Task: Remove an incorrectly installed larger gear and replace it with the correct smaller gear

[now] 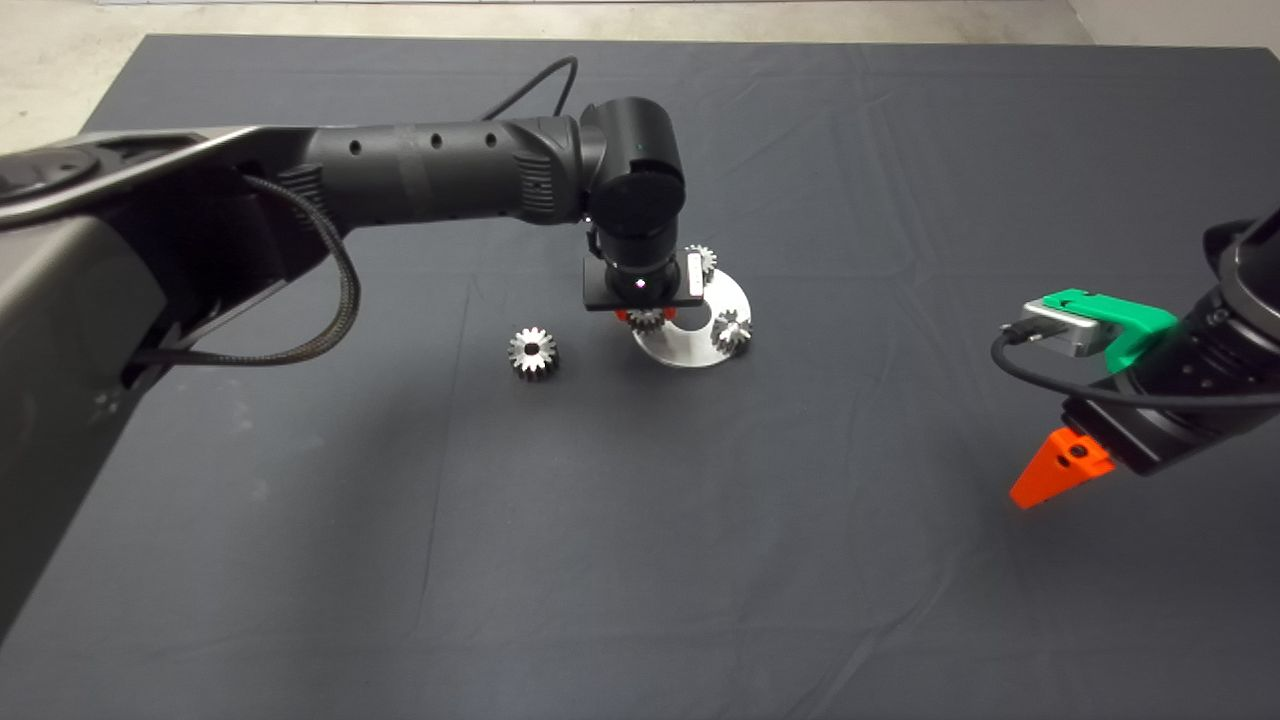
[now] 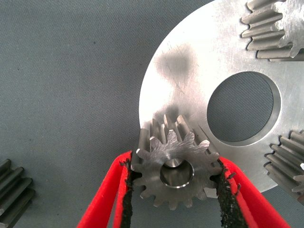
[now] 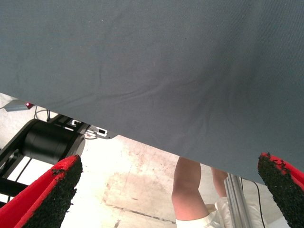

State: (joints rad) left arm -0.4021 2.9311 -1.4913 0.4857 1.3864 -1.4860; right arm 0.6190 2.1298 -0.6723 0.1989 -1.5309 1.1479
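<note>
The left tool is clenched on the smaller gear, its pads pressing the teeth on both sides. That gear sits on a peg at the rim of the round metal plate. The larger gear lies on the mat, apart from the plate. The right tool hangs released at the desk's edge.
</note>
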